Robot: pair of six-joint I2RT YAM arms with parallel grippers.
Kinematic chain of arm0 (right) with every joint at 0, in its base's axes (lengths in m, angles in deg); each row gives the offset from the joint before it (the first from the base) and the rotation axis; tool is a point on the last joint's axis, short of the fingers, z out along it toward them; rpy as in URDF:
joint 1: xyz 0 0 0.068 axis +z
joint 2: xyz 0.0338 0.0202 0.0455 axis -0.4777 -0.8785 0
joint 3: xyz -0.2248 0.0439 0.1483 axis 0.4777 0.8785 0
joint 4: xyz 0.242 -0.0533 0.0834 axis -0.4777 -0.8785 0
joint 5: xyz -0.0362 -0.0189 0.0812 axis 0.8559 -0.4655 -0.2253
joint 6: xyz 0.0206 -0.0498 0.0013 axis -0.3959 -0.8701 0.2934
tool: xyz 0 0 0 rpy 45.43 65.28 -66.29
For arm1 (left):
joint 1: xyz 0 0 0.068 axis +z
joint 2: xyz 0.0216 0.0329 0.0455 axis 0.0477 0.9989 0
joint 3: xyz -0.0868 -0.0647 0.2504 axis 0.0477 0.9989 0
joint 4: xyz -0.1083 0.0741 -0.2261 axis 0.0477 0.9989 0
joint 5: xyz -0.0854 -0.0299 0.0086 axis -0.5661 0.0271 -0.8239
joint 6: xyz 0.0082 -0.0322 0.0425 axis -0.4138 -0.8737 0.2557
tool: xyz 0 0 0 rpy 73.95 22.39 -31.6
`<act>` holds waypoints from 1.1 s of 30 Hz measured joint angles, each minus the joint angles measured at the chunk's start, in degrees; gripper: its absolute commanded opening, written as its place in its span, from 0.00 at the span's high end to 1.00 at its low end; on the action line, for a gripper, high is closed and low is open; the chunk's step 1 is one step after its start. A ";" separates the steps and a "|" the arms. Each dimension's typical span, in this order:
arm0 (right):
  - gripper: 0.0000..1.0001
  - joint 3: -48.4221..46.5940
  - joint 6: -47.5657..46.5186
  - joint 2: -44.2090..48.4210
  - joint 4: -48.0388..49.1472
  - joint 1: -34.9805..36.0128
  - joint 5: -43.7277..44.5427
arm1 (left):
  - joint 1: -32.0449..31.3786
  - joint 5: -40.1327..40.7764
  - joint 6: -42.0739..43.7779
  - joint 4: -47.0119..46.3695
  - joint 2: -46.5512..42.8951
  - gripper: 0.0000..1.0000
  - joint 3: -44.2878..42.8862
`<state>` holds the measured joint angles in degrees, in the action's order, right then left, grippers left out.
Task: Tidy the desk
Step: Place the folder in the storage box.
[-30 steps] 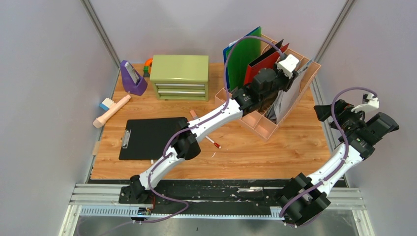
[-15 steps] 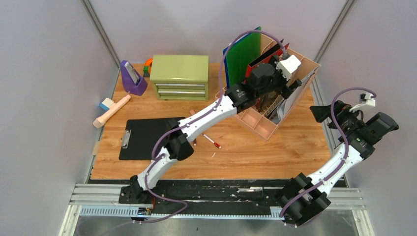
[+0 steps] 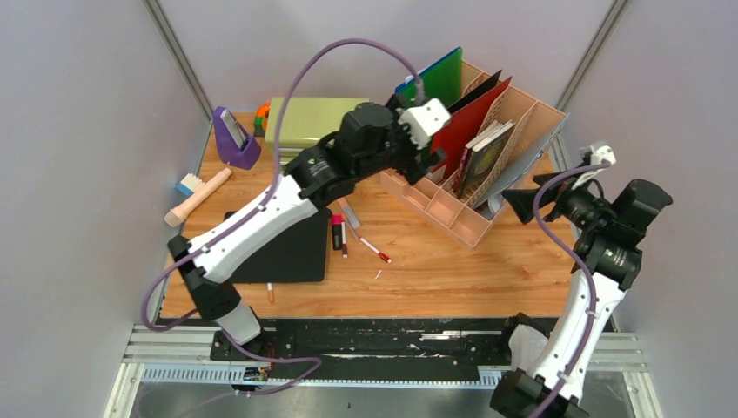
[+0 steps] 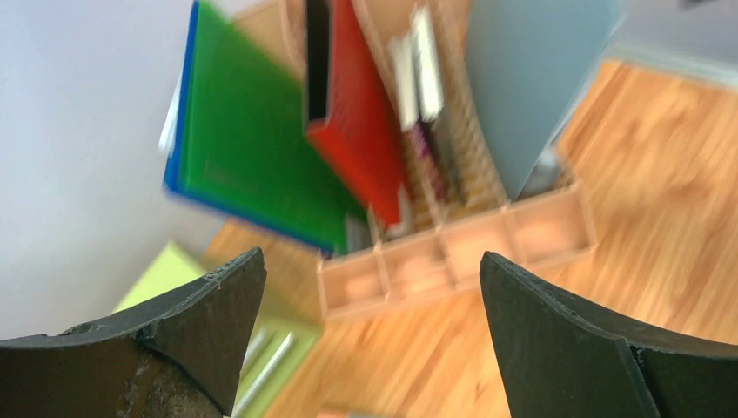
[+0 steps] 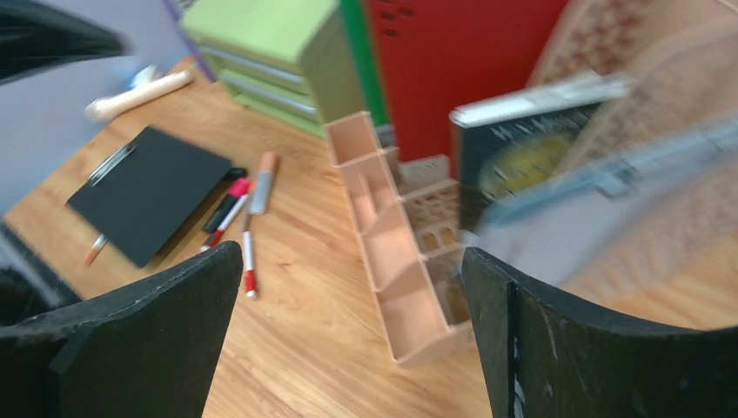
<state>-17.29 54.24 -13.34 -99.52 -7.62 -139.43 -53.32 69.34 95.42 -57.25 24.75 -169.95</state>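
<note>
The desk (image 3: pixel 452 270) carries a salmon-pink file organizer (image 3: pixel 474 228) at the back right, holding a green folder (image 3: pixel 439 78), a red folder (image 3: pixel 474 117), a book (image 3: pixel 487 148) and a grey sheet (image 3: pixel 522 161). My left gripper (image 3: pixel 429 158) hovers open and empty just left of the organizer. In its wrist view the left gripper (image 4: pixel 372 261) faces the green folder (image 4: pixel 252 157) and red folder (image 4: pixel 361 148). My right gripper (image 3: pixel 519 202) is open and empty at the organizer's right end. The right wrist view shows the right gripper (image 5: pixel 352 252) above the organizer's (image 5: pixel 392 252) front compartments.
A black clipboard (image 3: pixel 287 248) lies at the front left, partly under the left arm. Loose pens (image 3: pixel 376 251) and a red marker (image 3: pixel 337 232) lie mid-desk, with a small orange pen (image 3: pixel 271 293) near the front. An olive drawer chest (image 3: pixel 305 122), a purple stand (image 3: pixel 233 138) and a wooden stick (image 3: pixel 198 196) are at the back left.
My left gripper has opened and pulled back out of the organizer, up and to the left. The right gripper has swung left toward the organizer's right end.
</note>
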 measured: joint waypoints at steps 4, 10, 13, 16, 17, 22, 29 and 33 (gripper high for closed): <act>0.00 -5.16 -3.30 1.51 -3.39 12.09 0.92 | 7.50 -0.68 0.81 4.96 -9.44 0.00 12.98; 0.00 -9.25 -5.95 -2.36 -5.14 27.63 4.85 | 19.61 -4.46 1.64 9.73 -20.57 0.00 28.44; 0.00 -10.27 -7.34 -6.14 -5.77 38.56 9.38 | 25.66 -6.43 1.68 10.29 -26.40 0.00 34.32; 0.00 -10.97 -9.53 -11.52 -6.03 49.37 14.56 | 32.13 -7.19 1.68 10.10 -31.98 0.00 39.04; 0.00 -11.28 -10.08 -13.14 -6.05 51.63 15.56 | 34.16 -7.13 1.68 9.97 -33.35 0.00 40.24; 0.00 -13.73 -13.07 -22.60 -6.43 62.42 23.80 | 42.40 -6.82 1.49 8.85 -36.63 0.00 45.66; 0.00 -17.00 -13.16 -35.69 -5.05 74.64 29.24 | 61.40 -12.15 -0.13 8.72 -35.60 0.00 50.10; 0.00 -20.44 -8.72 -43.08 -2.27 75.78 30.32 | 71.28 -16.02 -0.46 9.11 -34.01 0.00 50.40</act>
<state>-37.73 45.52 -56.42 -101.79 68.15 -109.12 17.96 53.32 94.96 -48.13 -9.26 -119.55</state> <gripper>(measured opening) 0.996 0.998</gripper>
